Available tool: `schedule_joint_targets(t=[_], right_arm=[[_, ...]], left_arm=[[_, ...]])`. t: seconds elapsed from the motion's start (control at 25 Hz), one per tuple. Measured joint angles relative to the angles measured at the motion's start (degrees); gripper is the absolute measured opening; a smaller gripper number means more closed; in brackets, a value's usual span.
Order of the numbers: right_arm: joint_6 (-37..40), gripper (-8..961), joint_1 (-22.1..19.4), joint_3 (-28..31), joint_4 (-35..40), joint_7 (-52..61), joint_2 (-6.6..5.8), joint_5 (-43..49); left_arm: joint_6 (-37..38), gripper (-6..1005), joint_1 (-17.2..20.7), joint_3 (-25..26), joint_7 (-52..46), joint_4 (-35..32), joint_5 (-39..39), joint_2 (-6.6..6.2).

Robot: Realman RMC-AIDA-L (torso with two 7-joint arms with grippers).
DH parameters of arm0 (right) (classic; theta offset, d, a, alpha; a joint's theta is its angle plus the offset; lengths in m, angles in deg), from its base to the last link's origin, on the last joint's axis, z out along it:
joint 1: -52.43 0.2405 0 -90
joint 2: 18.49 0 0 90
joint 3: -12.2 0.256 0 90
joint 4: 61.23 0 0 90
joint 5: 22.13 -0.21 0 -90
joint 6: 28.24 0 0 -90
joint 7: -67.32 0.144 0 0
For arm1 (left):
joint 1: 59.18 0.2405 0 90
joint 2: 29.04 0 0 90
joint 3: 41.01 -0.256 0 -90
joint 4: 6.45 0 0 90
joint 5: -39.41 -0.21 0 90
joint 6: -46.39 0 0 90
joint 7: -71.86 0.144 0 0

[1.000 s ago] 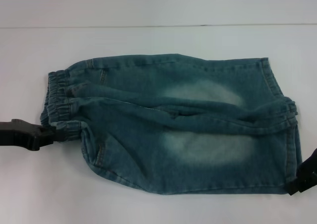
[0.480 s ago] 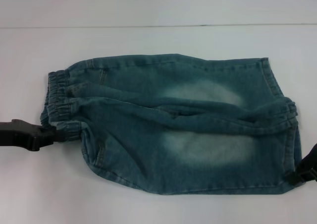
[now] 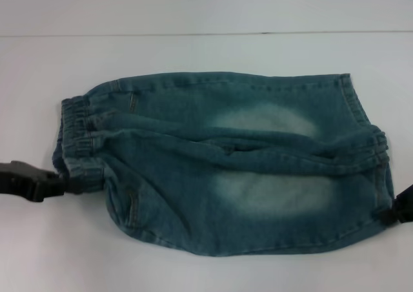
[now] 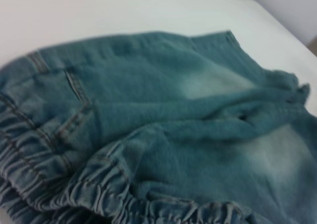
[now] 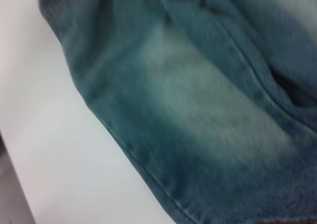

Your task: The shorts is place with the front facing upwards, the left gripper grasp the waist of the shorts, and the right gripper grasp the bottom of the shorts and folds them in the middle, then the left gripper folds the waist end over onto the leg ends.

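white table [image 3: 206,8] carries the shorts [image 3: 226,169], spread flat mid-table, waist of the shorts [image 3: 77,137] toward robot's left, bottom of the shorts [image 3: 377,169] toward its right; two pale faded patches flank a raised centre fold; left end effector [image 3: 64,185] closed on the near corner of the waistband; right end effector [image 3: 390,213] closed on the near hem corner

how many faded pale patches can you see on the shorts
2 on the shorts: one pale patch on the far leg panel, another on the near panel, either side of the centre fold. Any underneath would be hidden.
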Motion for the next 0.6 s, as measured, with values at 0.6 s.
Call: schedule_joint_targets(t=[0.6], right_arm=[[6.87, 45, -3.22, 5.03, -3.45, -6.03, -5.04, -7.34]], left_arm=[[9.02, 45, -4.19, 0.07, -2.25, -0.14, -10.65, -2.3]])
